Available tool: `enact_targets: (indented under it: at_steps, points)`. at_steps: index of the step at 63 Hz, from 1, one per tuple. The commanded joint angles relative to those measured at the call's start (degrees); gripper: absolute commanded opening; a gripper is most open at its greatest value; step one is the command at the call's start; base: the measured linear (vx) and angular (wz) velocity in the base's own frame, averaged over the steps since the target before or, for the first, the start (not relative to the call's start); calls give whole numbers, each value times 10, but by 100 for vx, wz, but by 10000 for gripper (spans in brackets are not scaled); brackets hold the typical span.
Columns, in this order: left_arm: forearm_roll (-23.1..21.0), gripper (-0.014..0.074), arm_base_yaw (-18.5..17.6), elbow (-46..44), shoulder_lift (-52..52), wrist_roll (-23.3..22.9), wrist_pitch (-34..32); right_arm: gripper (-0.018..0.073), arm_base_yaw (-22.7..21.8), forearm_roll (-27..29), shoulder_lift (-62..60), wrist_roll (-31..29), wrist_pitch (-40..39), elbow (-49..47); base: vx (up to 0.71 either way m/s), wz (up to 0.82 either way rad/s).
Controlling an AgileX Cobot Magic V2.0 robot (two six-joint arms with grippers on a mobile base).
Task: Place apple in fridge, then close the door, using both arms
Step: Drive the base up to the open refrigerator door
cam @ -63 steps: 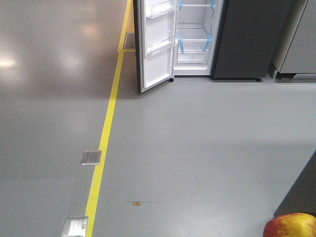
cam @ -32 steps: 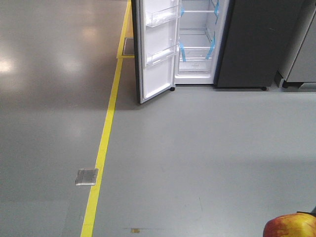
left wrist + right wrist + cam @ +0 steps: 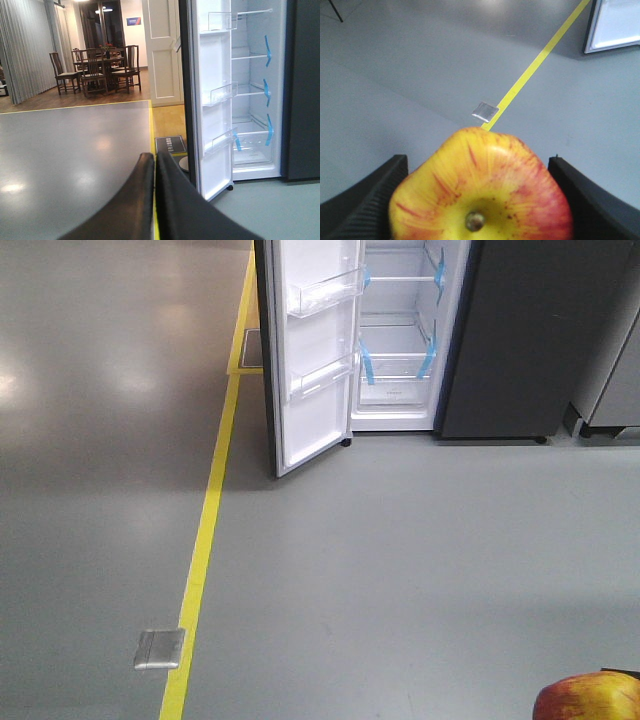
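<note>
The apple [image 3: 480,190], yellow with red streaks, sits stem-up between the black fingers of my right gripper [image 3: 477,167], which is shut on it. Its top also shows in the front view's bottom right corner [image 3: 590,698]. Ahead across the grey floor stands the dark grey fridge [image 3: 520,340] with its white interior and blue tape showing. The door [image 3: 310,360] hangs open to the left, its clear bins facing me. My left gripper [image 3: 154,157] is shut on nothing and points toward the door [image 3: 217,100] and the fridge [image 3: 252,100].
A yellow floor line [image 3: 205,520] runs up to the door's left side, with a metal floor plate [image 3: 160,648] on it. A grey unit [image 3: 615,390] stands right of the fridge. A dining table with chairs [image 3: 95,70] sits far left.
The fridge has grown larger and slid lower in the front view, and the floor plate has drifted toward me. The apple stays in the same corner.
</note>
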Motion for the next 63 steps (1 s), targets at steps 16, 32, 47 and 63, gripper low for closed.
enact_targets:
  at_steps: [16, 32, 47, 63]
  points:
    - [-5, -6, -4, 12, -9, -1, -39, 377, 1, 9, 4, -1, -42, -17, 30, -3]
    - [-5, -6, -4, 12, -9, -1, -39, 377, 1, 9, 4, -1, -42, -17, 28, -1]
    - [-5, -6, -4, 12, -9, -1, -39, 377, 1, 9, 4, -1, -42, -17, 26, 3]
    - [-5, -6, -4, 12, -9, -1, -39, 377, 1, 9, 4, -1, -40, -17, 25, 4]
